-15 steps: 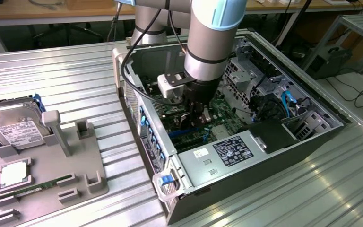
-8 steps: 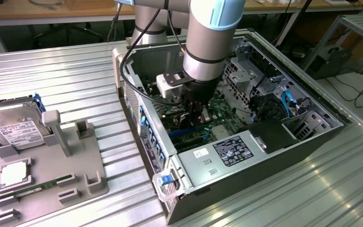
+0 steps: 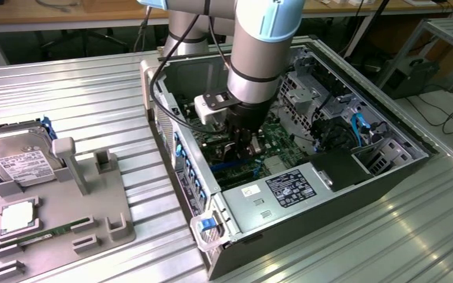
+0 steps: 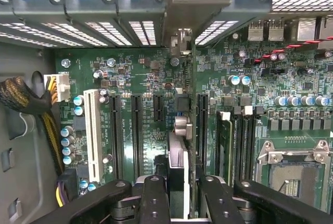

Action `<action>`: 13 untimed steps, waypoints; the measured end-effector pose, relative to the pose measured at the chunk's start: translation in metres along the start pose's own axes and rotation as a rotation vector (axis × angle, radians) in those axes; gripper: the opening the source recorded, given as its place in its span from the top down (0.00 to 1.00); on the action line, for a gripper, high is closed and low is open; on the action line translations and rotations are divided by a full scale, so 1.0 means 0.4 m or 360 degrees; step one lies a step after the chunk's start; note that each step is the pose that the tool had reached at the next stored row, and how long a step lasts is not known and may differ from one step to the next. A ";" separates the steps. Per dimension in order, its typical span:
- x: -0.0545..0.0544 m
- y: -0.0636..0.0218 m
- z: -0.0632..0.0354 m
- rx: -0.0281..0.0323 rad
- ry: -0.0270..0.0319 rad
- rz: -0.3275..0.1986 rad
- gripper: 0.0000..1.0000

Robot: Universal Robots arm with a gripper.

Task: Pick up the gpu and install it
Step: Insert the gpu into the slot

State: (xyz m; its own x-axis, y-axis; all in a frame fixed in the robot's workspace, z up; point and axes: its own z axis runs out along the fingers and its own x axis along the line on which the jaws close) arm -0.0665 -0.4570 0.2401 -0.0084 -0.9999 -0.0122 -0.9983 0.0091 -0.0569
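Ribbed metal table [image 3: 92, 88], open computer case [image 3: 384, 177], wooden benches behind.
I see the gripper [image 4: 177, 193] pinching the gpu [image 4: 177, 156] edge-on between its fingers [image 4: 154, 198], above the motherboard [image 4: 140, 73] slots.

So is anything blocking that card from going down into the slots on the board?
Nothing visible does. The gripper holds the gpu edge-on above the motherboard, inside the computer case. The black slots beside it look bare; the spot directly beneath the card is hidden.

- gpu [image 4: 178, 156]: thin black card, seen edge-on, upright between the gripper [image 4: 179, 193] fingers, silver bracket end farthest from them, over the motherboard slots.
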 end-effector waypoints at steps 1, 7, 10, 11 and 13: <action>0.000 0.000 0.002 -0.00003 0.00000 0.0000 0.72; 0.000 0.001 0.010 -0.00010 -0.00001 0.0000 0.72; 0.000 0.001 0.020 -0.00028 0.00002 0.0000 0.72; 0.000 0.001 0.023 -0.00033 0.00002 0.0000 0.72; 0.000 0.002 0.028 -0.00049 0.00012 0.0000 0.72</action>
State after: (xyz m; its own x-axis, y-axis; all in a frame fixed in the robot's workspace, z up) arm -0.0666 -0.4568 0.2289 -0.0085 -0.9999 -0.0114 -0.9985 0.0091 -0.0539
